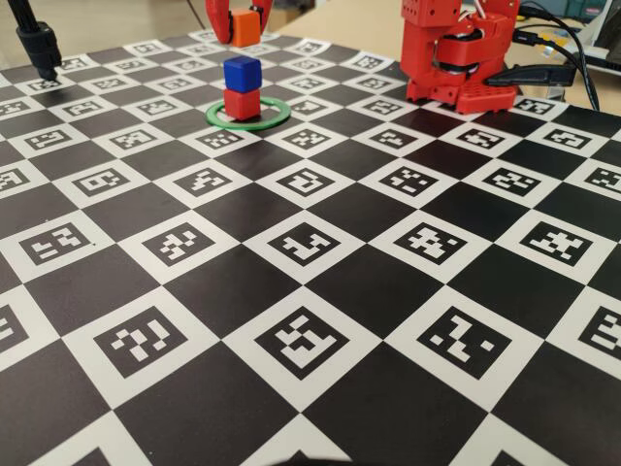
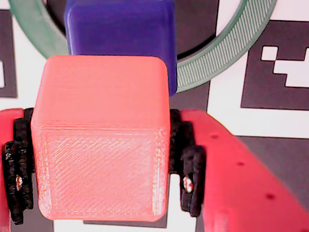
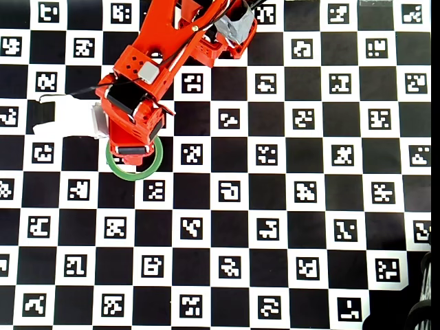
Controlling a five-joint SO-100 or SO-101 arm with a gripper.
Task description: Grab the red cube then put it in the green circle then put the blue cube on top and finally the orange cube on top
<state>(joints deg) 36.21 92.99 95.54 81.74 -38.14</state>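
In the fixed view, the red cube [image 1: 242, 103] sits inside the green circle [image 1: 248, 114], in the upper left part of the frame. The blue cube [image 1: 242, 72] sits right on top of the red one, a little turned. Both rest on the checkered tabletop [image 1: 320, 291], which has black squares and white squares with little code marks.

The orange cube [image 1: 245, 27] is up in the air at the top of that frame, above and behind the blue cube and not touching it. The end effector [image 1: 241, 29] is closed on it.

In the wrist view, the orange cube [image 2: 101, 140] fills the middle (it looks huge here). Black pads [image 2: 186, 164] press on both of its sides. The blue cube [image 2: 120, 29] shows just above it, with the green circle [image 2: 227, 58] around it.

In the overhead view, the red arm [image 3: 148, 89] covers the cubes, and only the green circle [image 3: 134, 170] peeks out at the upper left.
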